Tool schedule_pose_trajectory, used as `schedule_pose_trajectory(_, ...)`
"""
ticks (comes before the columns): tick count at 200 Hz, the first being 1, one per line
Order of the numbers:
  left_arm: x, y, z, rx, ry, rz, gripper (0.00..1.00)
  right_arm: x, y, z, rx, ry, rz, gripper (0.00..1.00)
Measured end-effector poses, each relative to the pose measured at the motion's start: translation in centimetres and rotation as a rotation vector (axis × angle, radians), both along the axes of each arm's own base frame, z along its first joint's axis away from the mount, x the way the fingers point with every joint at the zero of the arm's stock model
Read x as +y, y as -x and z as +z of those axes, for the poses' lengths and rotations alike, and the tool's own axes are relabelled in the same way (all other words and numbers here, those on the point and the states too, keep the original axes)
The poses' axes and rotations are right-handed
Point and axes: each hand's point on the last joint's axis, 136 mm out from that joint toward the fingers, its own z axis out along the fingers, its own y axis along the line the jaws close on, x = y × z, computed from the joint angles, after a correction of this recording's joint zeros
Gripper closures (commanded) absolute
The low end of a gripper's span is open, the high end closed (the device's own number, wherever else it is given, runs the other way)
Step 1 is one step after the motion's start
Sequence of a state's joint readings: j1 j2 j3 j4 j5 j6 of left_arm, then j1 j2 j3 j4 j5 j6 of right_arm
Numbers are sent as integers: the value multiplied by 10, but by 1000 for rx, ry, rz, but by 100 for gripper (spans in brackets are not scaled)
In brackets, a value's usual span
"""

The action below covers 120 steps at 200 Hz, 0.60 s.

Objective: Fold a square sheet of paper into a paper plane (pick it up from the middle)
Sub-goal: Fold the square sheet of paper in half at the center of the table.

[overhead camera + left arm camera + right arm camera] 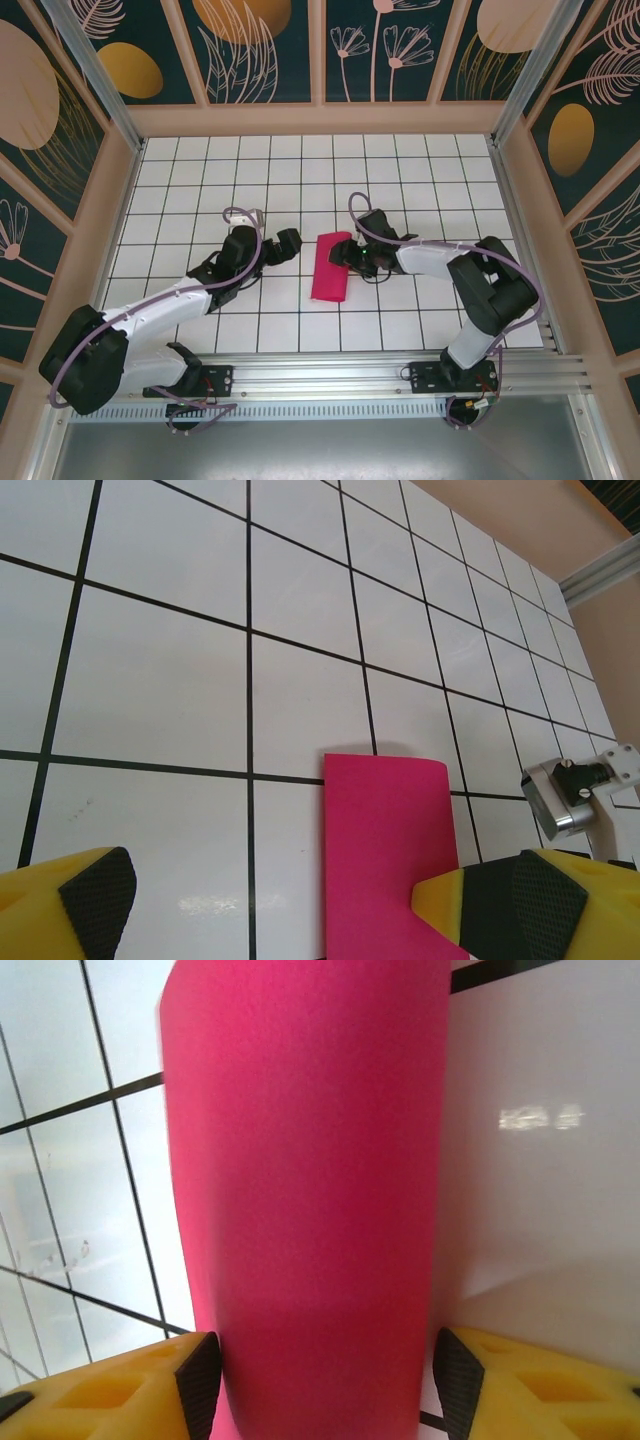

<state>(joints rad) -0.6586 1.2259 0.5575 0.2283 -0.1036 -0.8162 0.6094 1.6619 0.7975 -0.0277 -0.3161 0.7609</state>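
"Pink paper [330,267], was it on the table when you stood there?"

"It was. Let me go from the big things down. Painted panels [260,50] with leaf and flower shapes walled the cell. Inside lay the white table [200,170], ruled by black lines into tiles. The left arm [150,305] reached in from the near left corner and the right arm [435,258] from the near right, both bent toward the middle. The paper lay between them near the table's centre, folded into a long narrow strip. Its far end looked rounded rather than sharply creased."

"And the grippers?"

"The left gripper [287,242] hovered just beside the strip's left edge, its jaws spread wide with nothing in them. Seen from its wrist, one yellow finger [450,905] overlapped the paper's near corner. The right gripper [347,258] was at the strip's right side. Seen from that wrist, the jaws stood apart with the paper running between them and a black pad [200,1375] close at each edge. I could not tell whether those pads pressed the paper or merely flanked it, since that close view was blurred."
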Motion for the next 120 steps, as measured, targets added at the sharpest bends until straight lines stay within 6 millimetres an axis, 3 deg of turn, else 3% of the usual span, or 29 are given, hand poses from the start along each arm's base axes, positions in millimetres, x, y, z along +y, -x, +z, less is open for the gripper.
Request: schedule_pose_trajectory(120,-9,-2,-6,26,-1,-34,2,-35,-4,-1,-4,145,-52,27)
